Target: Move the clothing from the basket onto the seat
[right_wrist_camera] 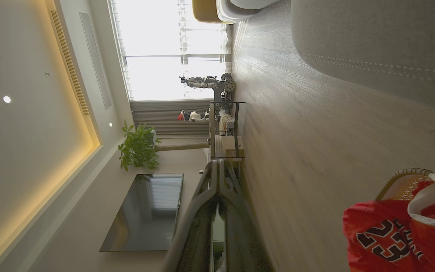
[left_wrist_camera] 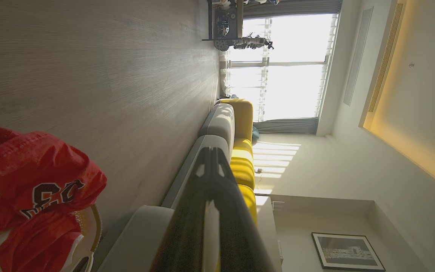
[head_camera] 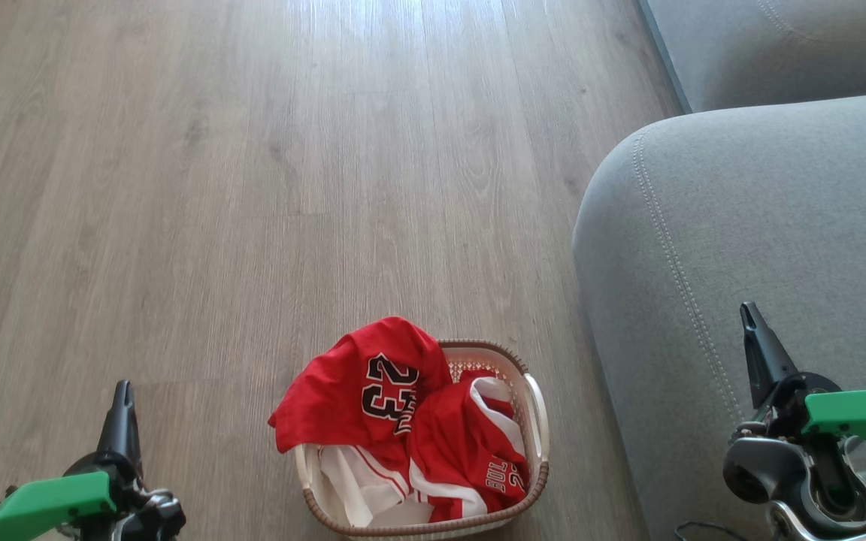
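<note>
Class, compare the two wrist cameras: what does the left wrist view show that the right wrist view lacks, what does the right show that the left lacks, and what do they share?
Left wrist view, not the right: the shut left gripper and a framed picture on the wall.
Right wrist view, not the left: the shut right gripper, a potted plant and a dark television.
Shared: the red "23" jersey heaped in the basket, the grey sofa, the wood floor and the bright window.

matt wood floor, perforated plastic basket
</note>
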Motion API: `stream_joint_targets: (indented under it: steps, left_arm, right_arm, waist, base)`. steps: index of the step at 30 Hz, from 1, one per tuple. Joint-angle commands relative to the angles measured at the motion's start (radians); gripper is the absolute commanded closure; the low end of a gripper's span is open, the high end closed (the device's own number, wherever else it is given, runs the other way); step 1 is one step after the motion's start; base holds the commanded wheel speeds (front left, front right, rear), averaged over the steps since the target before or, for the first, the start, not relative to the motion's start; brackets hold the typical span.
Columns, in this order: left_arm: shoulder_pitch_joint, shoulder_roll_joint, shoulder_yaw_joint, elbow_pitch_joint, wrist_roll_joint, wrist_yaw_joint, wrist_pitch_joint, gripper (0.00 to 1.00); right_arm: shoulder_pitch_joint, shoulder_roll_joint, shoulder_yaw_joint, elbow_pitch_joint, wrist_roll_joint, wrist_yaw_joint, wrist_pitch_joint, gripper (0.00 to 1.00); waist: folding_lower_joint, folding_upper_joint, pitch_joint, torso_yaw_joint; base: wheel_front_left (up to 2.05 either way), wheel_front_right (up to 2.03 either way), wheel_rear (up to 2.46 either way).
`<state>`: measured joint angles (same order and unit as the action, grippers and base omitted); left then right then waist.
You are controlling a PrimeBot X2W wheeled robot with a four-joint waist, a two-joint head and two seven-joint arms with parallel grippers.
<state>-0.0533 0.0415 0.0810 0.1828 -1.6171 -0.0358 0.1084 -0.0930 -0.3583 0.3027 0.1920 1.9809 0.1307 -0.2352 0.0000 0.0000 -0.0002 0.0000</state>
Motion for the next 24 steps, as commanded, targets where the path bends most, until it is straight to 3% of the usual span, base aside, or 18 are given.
stream_joint_targets:
  steps: [1, 24]
  left_arm:
    - [-0.047, 0.009, 0.034, -0.034, 0.008, -0.007, 0.003, 1.00]
    - [-0.047, 0.009, 0.034, -0.034, 0.008, -0.007, 0.003, 1.00]
  right_arm:
    - [-0.042, -0.028, 0.012, -0.037, 0.002, 0.000, -0.007, 1.00]
    - [-0.042, -0.028, 0.012, -0.037, 0.002, 0.000, -0.007, 1.00]
  waist:
    - [0.0000, 0.0000, 0.000, 0.000]
    - [0.0000, 0.0000, 0.000, 0.000]
  base:
    - [0.00, 0.00, 0.00]
    - [0.00, 0.00, 0.00]
